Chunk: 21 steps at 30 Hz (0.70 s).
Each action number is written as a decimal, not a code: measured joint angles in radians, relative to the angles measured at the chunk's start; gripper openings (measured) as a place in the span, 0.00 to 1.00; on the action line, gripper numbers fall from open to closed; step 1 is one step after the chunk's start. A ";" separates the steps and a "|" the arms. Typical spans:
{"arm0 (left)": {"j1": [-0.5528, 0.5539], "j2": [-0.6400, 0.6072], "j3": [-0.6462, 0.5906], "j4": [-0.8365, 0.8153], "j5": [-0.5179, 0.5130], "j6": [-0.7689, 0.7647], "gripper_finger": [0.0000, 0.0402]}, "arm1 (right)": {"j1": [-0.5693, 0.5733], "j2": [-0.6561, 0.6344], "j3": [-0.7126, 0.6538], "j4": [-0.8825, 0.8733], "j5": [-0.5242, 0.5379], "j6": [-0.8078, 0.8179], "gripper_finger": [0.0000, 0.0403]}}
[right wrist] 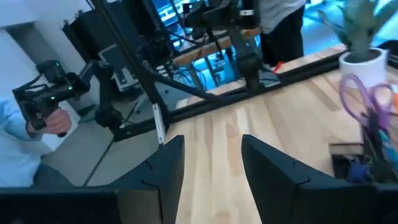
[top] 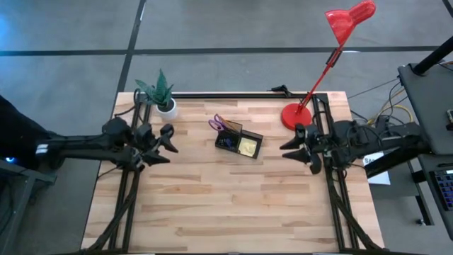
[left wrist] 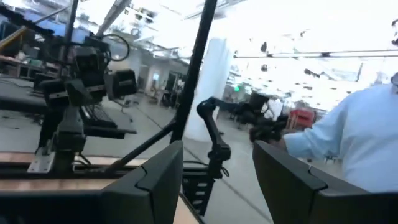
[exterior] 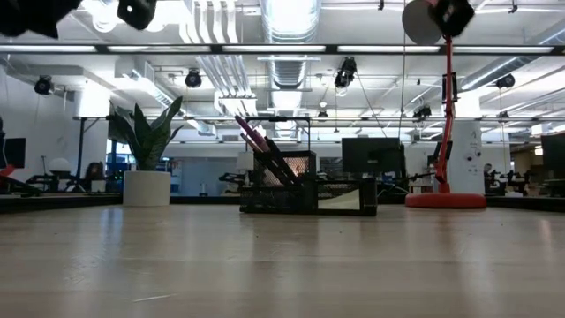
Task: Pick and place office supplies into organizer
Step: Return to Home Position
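The organizer [top: 252, 134] sits on the table [top: 212, 205] toward the far edge, about midway between the sides. Purple-handled scissors [top: 218, 123] stick up out of its taller section, and the yellow sticky pad [top: 247, 146] lies in a low compartment. The left gripper [top: 165, 145] hangs raised near the left edge, jaws partly open, holding nothing. The right gripper [top: 289, 151] hovers near the right edge by the red lamp [top: 294, 115] — fingers partly open and empty too. A plant pot [top: 167, 108] stands near the far left corner.
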<state>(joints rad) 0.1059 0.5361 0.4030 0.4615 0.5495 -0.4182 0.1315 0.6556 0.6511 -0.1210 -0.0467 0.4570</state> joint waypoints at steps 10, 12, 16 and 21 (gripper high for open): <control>0.101 -0.073 -0.239 0.109 0.013 -0.152 0.45 | -0.052 -0.220 -0.243 -0.028 0.185 0.149 0.37; 0.108 -0.105 -0.260 0.113 0.011 -0.152 0.45 | -0.051 -0.244 -0.284 -0.051 0.180 0.235 0.37; 0.124 -0.165 -0.313 0.070 -0.062 -0.239 0.45 | -0.047 -0.278 -0.379 0.008 0.074 0.267 0.37; 0.124 -0.244 -0.339 0.058 -0.202 -0.242 0.45 | -0.042 -0.374 -0.471 0.084 0.031 0.253 0.37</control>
<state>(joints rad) 0.2298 0.2917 0.0639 0.5198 0.3474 -0.6601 0.0891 0.2817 0.1803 -0.0365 -0.0162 0.7099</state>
